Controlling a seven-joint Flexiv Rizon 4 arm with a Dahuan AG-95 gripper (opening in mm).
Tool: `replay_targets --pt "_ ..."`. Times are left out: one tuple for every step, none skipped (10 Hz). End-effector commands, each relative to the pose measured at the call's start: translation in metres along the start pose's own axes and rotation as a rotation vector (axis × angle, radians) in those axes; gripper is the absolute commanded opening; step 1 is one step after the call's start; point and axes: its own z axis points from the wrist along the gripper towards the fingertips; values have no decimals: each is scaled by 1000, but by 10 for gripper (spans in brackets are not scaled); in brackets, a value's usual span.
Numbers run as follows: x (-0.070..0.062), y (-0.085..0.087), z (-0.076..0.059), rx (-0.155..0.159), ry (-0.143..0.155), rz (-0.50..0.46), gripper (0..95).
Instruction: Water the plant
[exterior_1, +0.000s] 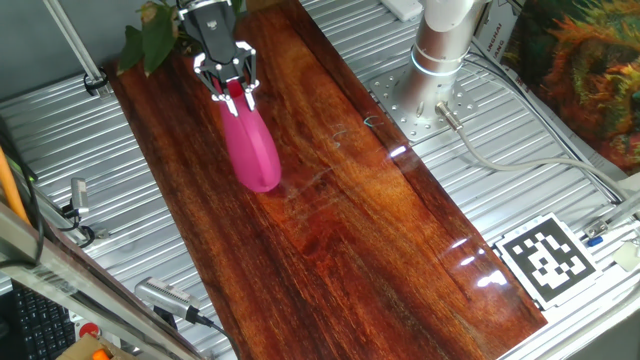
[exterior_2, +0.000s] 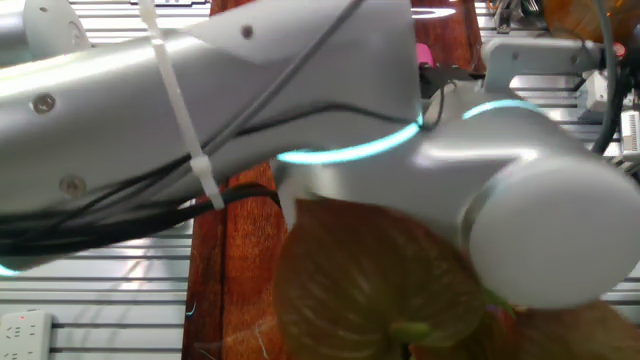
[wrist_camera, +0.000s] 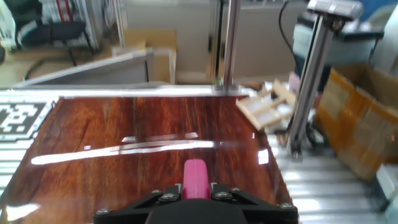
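The plant (exterior_1: 150, 35) shows only as a few dark-green pointed leaves at the far left corner of the wooden board (exterior_1: 340, 200). My gripper (exterior_1: 228, 85) hangs just to the right of those leaves and is shut on the top of a pink watering can (exterior_1: 252, 150). The can's rounded body slants down toward the board's near side. In the hand view the pink watering can (wrist_camera: 194, 174) sticks out forward between the two black fingers of the gripper (wrist_camera: 194, 188). In the other fixed view the arm hides nearly everything; only a sliver of the pink watering can (exterior_2: 425, 52) shows.
The robot base (exterior_1: 440, 45) stands to the right of the board, with a printed orange-and-green picture beside it. A marker tag (exterior_1: 548, 258) lies at the near right. A blurred broad olive leaf (exterior_2: 380, 290) fills the lower other fixed view. Metal posts (wrist_camera: 308, 81) rise beyond the board.
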Motion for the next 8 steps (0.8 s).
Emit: replay_targets --pt "0 1 -1 1 6 5 0" --pt "0 1 -1 0 7 9 0" --pt "0 1 -1 1 20 10 0" --pt "0 1 -1 2 22 13 0" --pt "0 1 -1 0 4 4 0" --pt "0 1 -1 0 -12 1 0" --pt "0 1 -1 0 -30 3 0" --pt "0 1 -1 -2 -45 7 0"
